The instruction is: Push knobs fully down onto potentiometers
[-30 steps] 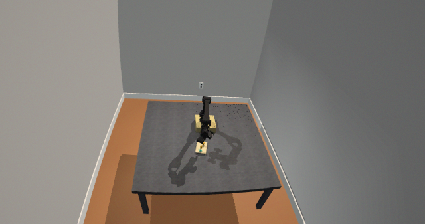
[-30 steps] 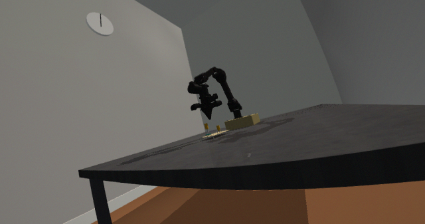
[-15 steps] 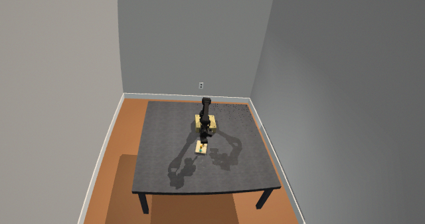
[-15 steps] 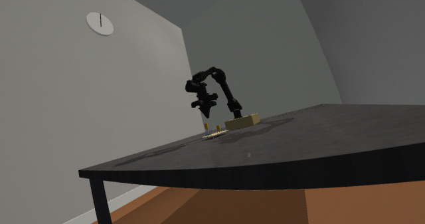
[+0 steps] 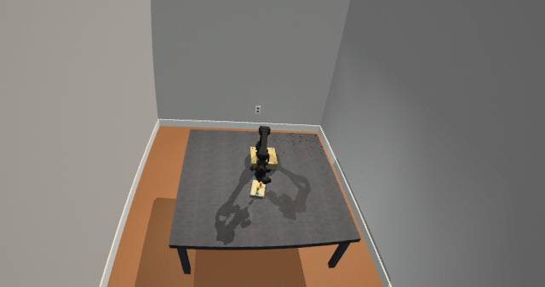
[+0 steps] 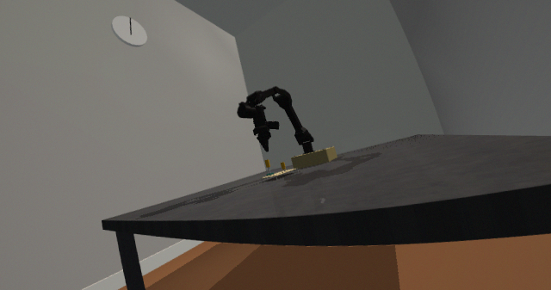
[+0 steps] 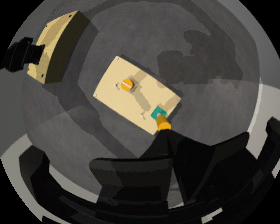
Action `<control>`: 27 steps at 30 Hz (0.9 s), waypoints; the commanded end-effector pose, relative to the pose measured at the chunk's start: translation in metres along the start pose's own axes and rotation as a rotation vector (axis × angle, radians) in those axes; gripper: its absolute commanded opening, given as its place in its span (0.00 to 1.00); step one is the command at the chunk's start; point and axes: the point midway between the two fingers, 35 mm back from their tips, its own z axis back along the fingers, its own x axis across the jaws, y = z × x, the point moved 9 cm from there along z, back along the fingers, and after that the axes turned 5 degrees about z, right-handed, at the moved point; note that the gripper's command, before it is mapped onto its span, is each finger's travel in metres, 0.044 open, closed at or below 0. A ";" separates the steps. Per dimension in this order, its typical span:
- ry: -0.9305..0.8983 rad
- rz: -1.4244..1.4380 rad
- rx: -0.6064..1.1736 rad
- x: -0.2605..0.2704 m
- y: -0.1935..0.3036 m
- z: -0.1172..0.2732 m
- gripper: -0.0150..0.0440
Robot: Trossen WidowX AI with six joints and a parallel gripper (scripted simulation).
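The pale circuit board [image 5: 261,194] [image 7: 110,92] stands on the table. One orange knob [image 6: 268,163] [image 7: 164,125] stands high above the green potentiometer [image 7: 157,112] [image 5: 256,192], with shaft showing between them in the exterior view. The other orange knob [image 6: 282,166] [image 7: 127,84] stands lower, nearer the arm's base; whether it touches its potentiometer cannot be told. My gripper [image 6: 266,151] [image 7: 164,132] is shut and empty. Its tips are above the taller knob, with a small gap in the exterior view. In the wrist view they reach the knob's near edge in outline.
The arm's yellow base block [image 5: 272,163] [image 6: 314,157] [image 7: 63,42] stands close behind the board. Small pins stick up from the board beside the knobs. Arm shadows cross the dark table [image 5: 213,163] and the board.
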 end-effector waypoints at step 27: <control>-0.010 0.644 -0.003 -0.006 0.012 -0.009 0.25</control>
